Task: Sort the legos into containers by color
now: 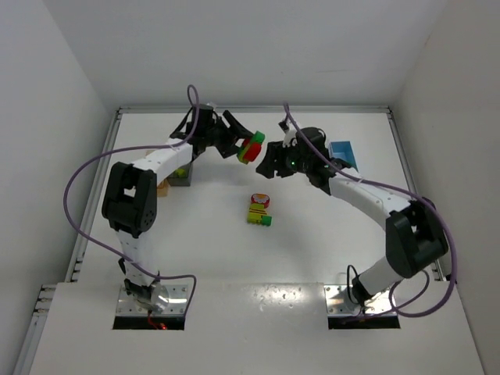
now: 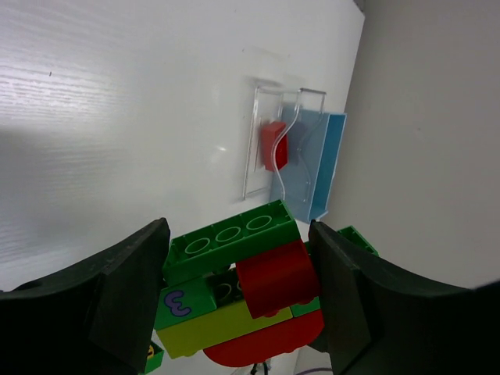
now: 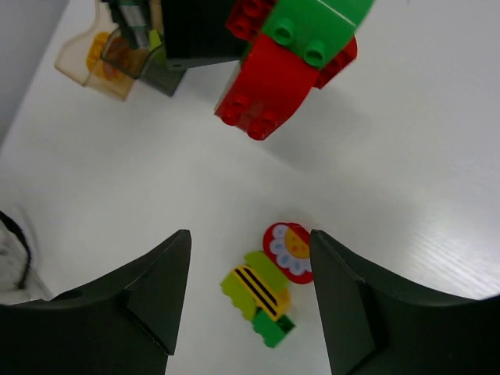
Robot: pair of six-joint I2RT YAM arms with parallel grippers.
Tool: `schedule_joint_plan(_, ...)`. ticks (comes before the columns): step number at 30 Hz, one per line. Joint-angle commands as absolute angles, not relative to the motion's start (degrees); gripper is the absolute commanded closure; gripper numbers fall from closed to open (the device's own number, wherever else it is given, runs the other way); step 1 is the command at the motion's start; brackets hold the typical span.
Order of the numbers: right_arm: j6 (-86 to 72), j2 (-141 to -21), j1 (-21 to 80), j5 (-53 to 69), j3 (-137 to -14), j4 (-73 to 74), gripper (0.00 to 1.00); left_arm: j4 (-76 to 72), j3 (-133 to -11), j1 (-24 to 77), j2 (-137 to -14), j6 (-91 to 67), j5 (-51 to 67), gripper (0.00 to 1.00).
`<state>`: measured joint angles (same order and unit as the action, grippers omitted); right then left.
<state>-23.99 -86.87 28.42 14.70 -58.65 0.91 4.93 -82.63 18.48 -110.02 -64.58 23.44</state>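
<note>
1. Left pincer (image 2: 238, 289): clamped on a multicoloured lego cluster (image 2: 234, 273) of green, red and yellow-green bricks. My two dark fingers press its left and right sides. In the top view the cluster (image 1: 251, 147) is held clear of the table (image 1: 203, 242), toward 12 o'clock of the table's centre.

2. Right pincer (image 3: 248, 289): fingers apart, gripping nothing. In the top view it sits just beside the held cluster, at about 4 o'clock from it.

3. Second lego cluster (image 1: 259, 209): lies on the table near centre, at 6 o'clock from the held cluster. The right wrist view shows it between my open fingers, with yellow, green and red parts.

4. Containers:
- Clear bin (image 2: 254, 141): holds one red brick (image 2: 273, 144).
- Light blue bin (image 2: 332, 156): touching the clear bin on its 3 o'clock side in the left wrist view.
- Orange bin (image 3: 94, 58) and dark grey bin (image 3: 156, 70): side by side, at 9 o'clock of the table's centre in the top view.
</note>
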Motion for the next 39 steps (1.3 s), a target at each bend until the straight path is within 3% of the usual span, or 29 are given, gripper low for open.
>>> schedule_joint_plan(1, -39.7, -90.3, 27.7, 19.1, -63.5, -5.4, 0.37, 1.2, -83.5, 19.7, -105.2, -67.1, 19.8, 1.0)
schedule_joint_plan(12, -46.7, -98.6, 27.1, 17.7, -74.4, -6.7, 0.37, 1.2, -84.0, 20.7, -105.2, -67.8, 17.8, 1.0)
schedule_joint_plan(22, -46.1, -100.5, 27.1, 12.5, -75.5, -3.3, 0.43, 0.2, -84.0, 20.7, -104.7, -68.3, 19.0, 1.0)
schedule_joint_plan(23, -45.6, -101.0, 27.1, 11.8, -75.5, -3.3, 0.46, 0.2, -84.0, 20.7, -104.7, -68.3, 19.0, 1.0)
schedule_joint_plan(24, -45.6, -101.0, 27.1, 11.8, -75.5, -3.8, 0.57, 0.2, -84.0, 21.3, -104.7, -68.3, 19.0, 1.0)
schedule_joint_plan(27, -45.0, -101.5, 27.1, 11.8, -75.5, -3.8, 0.76, 0.2, -84.0, 21.3, -104.7, -68.3, 19.0, 1.0)
schedule_joint_plan(31, -42.8, -101.5, 26.5, 11.8, -74.6, -3.8, 0.91, 0.2, -84.0, 21.8, -104.7, -67.8, 19.0, 1.0)
schedule_joint_plan(39, -34.6, -90.4, 26.5, 17.6, -67.0, -3.3, 0.99, 0.2, -85.2, 20.7, -105.8, -65.3, 15.2, 1.0)
